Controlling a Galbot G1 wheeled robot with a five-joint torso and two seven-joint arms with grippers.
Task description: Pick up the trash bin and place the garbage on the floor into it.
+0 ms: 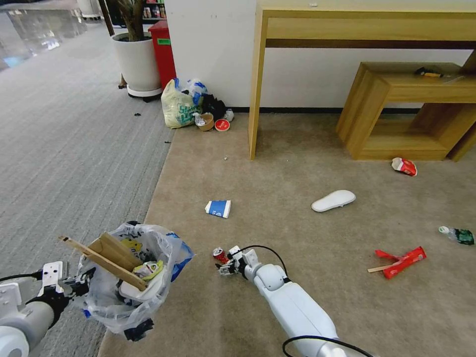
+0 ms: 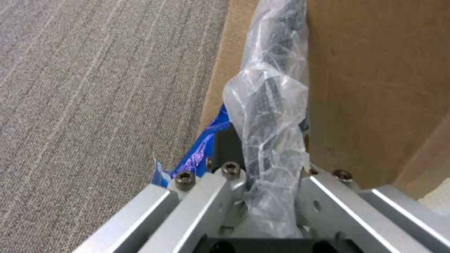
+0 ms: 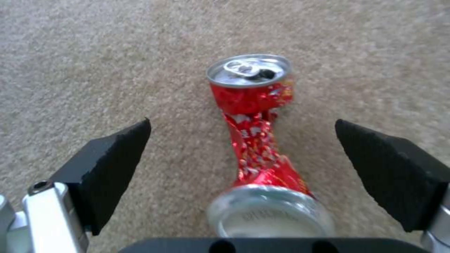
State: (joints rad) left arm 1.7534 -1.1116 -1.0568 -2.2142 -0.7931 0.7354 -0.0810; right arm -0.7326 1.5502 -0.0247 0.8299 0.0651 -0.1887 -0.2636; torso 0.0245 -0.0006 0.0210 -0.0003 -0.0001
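Observation:
My left gripper (image 1: 83, 286) is shut on the rim of the trash bin (image 1: 130, 292), a black bin in a crinkly clear bag held off the floor at the lower left. Brown cardboard (image 1: 111, 258) and a white insole stick out of it. The left wrist view shows the bagged rim (image 2: 266, 105) pinched in that gripper (image 2: 265, 196). My right gripper (image 1: 225, 264) is low over the beige floor (image 1: 307, 238) and open, its pads (image 3: 117, 154) on either side of a crushed red can (image 3: 253, 140), not touching it. More garbage lies around: a blue-white cup (image 1: 218, 208), a white insole (image 1: 333, 201), red wrappers (image 1: 401, 261), a plastic bottle (image 1: 458, 235).
A wooden desk (image 1: 258, 84) and a low wooden shelf (image 1: 396, 109) stand against the far wall. Another red wrapper (image 1: 404, 166) lies by the shelf. A yellowish-green tied bag (image 1: 179, 105) with cups sits near a white planter (image 1: 136, 62). Grey striped carpet (image 1: 74, 148) covers the left.

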